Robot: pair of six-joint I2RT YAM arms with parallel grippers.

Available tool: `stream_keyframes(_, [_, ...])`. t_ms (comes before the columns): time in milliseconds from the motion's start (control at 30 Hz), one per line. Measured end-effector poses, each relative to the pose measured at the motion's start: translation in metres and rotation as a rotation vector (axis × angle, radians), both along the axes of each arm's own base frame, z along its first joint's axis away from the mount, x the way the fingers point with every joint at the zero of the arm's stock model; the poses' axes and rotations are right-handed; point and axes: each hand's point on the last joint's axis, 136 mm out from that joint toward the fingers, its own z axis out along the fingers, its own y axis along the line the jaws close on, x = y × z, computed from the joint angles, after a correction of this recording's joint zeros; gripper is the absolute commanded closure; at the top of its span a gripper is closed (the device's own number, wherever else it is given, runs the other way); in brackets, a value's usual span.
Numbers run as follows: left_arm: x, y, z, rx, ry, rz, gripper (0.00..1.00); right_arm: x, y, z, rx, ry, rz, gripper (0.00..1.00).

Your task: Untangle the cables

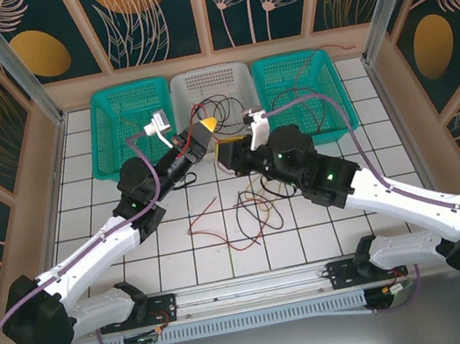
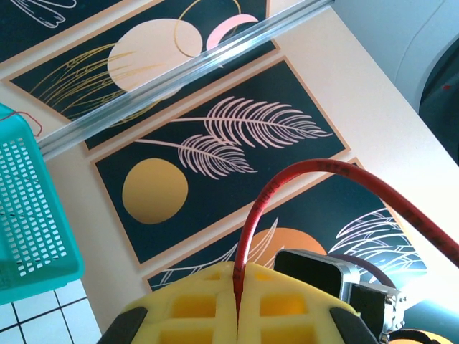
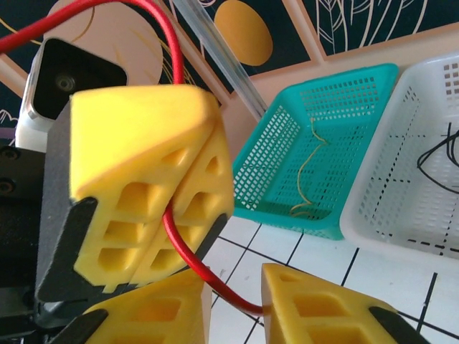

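Before the white basket [image 1: 190,85], left gripper [image 2: 237,287] clamps the red cable [image 2: 315,166], right gripper [image 3: 233,295] gapes astride it, and a tip-only pinch could slip!

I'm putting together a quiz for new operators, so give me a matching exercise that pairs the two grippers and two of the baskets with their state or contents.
Things:
1 left gripper
2 right gripper
3 white basket
4 teal basket

States:
A holds a tan cable
B shut on the red cable
C holds a black cable
D jaws apart around the red cable

Pairs: 1-B; 2-D; 3-C; 4-A
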Motion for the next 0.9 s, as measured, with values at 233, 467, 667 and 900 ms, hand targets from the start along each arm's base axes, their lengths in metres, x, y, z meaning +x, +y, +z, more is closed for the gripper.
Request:
stream_keyframes(233, [0.001, -0.001, -0.002, -0.001, 0.009, -0.003, 1.00, 0.001, 0.005, -0.003, 0.006, 0.010, 0.033, 0.85])
stream_keyframes(467, [0.003, -0.002, -0.007, 0.005, 0.027, -0.006, 1.00, -0.001, 0.009, -0.006, 0.002, 0.019, 0.056, 1.00])
stream_keyframes(667, [0.007, -0.005, -0.005, 0.061, 0.024, 0.002, 0.32, 0.002, 0.007, -0.006, -0.001, 0.015, 0.042, 1.00])
stream_keyframes(900, [0.029, 0.005, -0.007, 0.299, 0.024, 0.153, 0.08, 0.029, -0.031, -0.006, -0.005, 0.046, -0.108, 1.00])
